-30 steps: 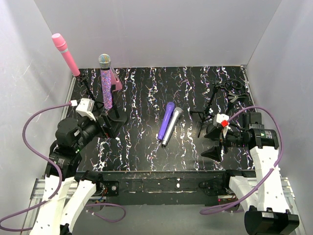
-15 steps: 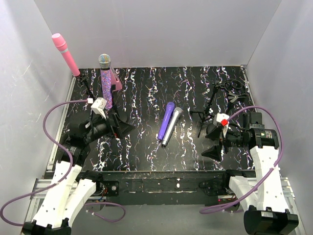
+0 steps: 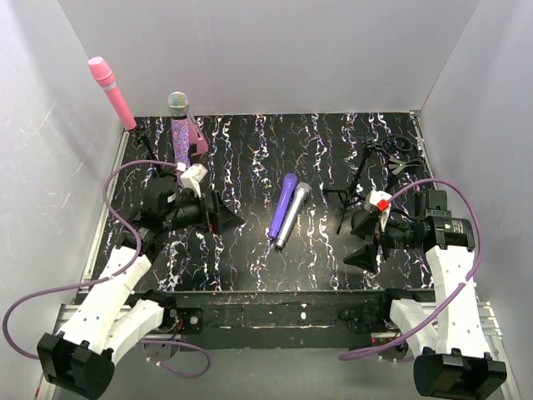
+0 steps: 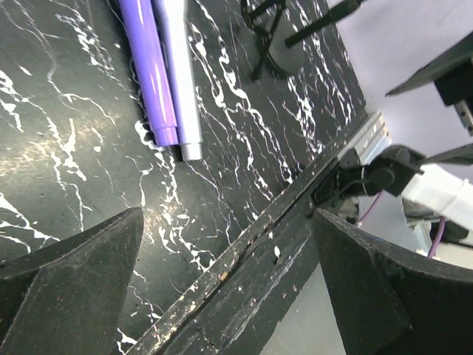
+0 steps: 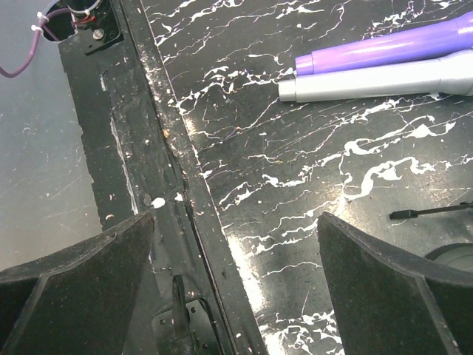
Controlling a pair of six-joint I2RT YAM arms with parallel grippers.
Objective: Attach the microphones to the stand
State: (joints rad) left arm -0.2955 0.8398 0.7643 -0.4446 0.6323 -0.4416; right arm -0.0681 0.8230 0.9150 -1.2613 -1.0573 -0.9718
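Observation:
A plain pink microphone (image 3: 108,90) slants up at the back left and a glittery purple microphone (image 3: 180,142) stands upright beside it, both off the table; what holds them is partly hidden behind my left arm. A plain purple microphone (image 3: 281,205) (image 4: 148,66) (image 5: 384,50) and a silver-grey microphone (image 3: 293,214) (image 4: 177,74) (image 5: 377,80) lie side by side mid-table. An empty black stand (image 3: 360,179) is at the right. My left gripper (image 3: 218,215) (image 4: 228,222) is open, left of the lying pair. My right gripper (image 3: 360,242) (image 5: 236,222) is open, right of them, holding nothing.
A pink wedge block (image 3: 200,140) sits behind the glittery microphone. A second black stand with a ring clip (image 3: 398,148) is at the back right. A stand's round base (image 4: 284,52) shows in the left wrist view. The table's front edge rail (image 5: 177,170) runs under my right gripper.
My left arm has swung right and forward, bringing its gripper away from the left edge toward the lying microphones. The right arm has hardly moved. Both grippers stayed open.

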